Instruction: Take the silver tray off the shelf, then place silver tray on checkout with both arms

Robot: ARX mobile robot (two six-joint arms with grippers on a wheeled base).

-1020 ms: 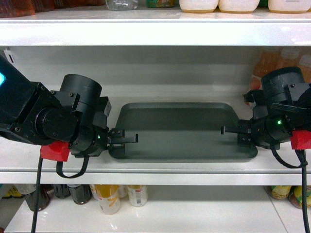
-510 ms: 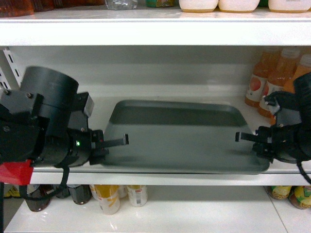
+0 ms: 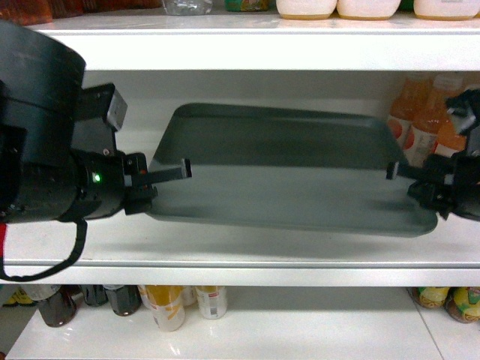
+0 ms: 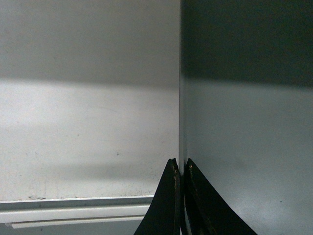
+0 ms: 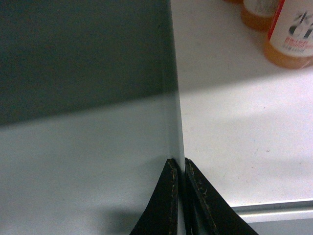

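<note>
The tray, dull grey-green with a low rim, hangs in the air just above the white shelf, its right end slightly lower. My left gripper is shut on the tray's left rim and my right gripper on its right rim. The left wrist view shows the left gripper pinching the thin rim, with the tray to the right and the shelf below. From the right wrist, the right gripper clamps the rim of the tray over the shelf. The checkout is out of view.
Orange drink bottles stand at the shelf's right end, close to the tray's far right corner, and show as bottles from the right wrist. An upper shelf board runs overhead. More bottles fill the lower shelf.
The tray has risen off the shelf and come toward the camera. Both arms, still clamped on its rims, have drawn back and upward with it.
</note>
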